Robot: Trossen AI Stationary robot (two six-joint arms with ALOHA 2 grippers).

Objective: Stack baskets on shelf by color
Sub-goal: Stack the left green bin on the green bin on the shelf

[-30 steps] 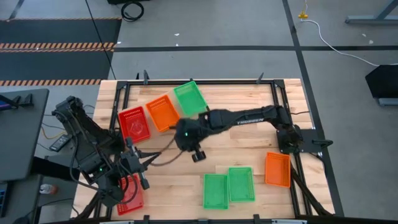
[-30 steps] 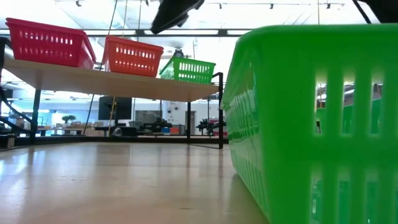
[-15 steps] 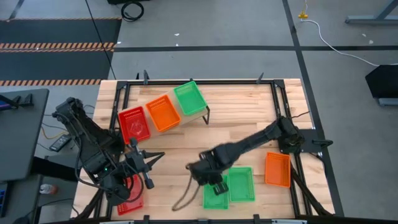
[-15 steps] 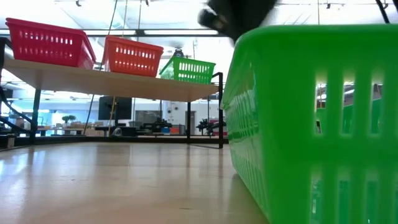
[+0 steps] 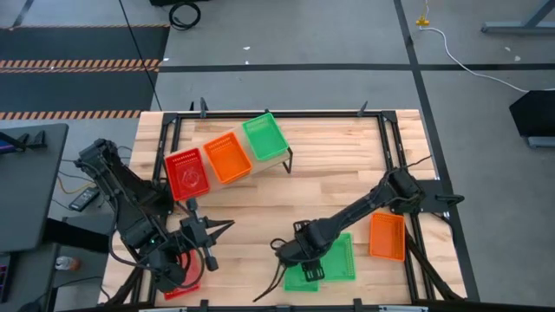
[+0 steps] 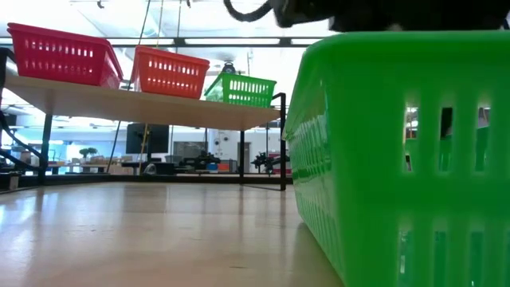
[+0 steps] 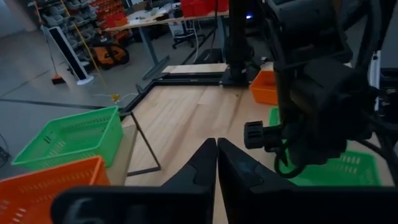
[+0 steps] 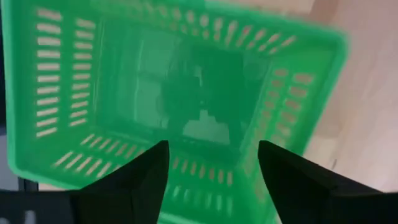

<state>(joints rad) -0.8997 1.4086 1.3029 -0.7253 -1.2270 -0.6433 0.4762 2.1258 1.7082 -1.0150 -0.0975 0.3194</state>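
On the shelf (image 5: 277, 165) stand a red basket (image 5: 186, 173), an orange basket (image 5: 229, 158) and a green basket (image 5: 264, 137) in a row. Two green baskets (image 5: 338, 258) lie side by side near the table's front edge. An orange basket (image 5: 387, 236) lies to their right and a red basket (image 5: 179, 279) at the front left. My right gripper (image 8: 211, 168) hangs open over the left green basket (image 8: 186, 93), fingers pointing down above its rim. My left gripper (image 7: 216, 144) is shut and holds nothing, above the table by the red basket.
The shelf's black legs (image 5: 289, 163) stand on the slatted tabletop. A black metal frame (image 5: 381, 130) runs round the table's edge. Bare wood lies between the shelf and the front baskets (image 5: 286, 204). The low view is filled on the right by a green basket (image 6: 398, 159).
My right gripper has swung from just in front of the shelf toward the table's near edge and come down over the left green basket. The baskets have stayed where they were.
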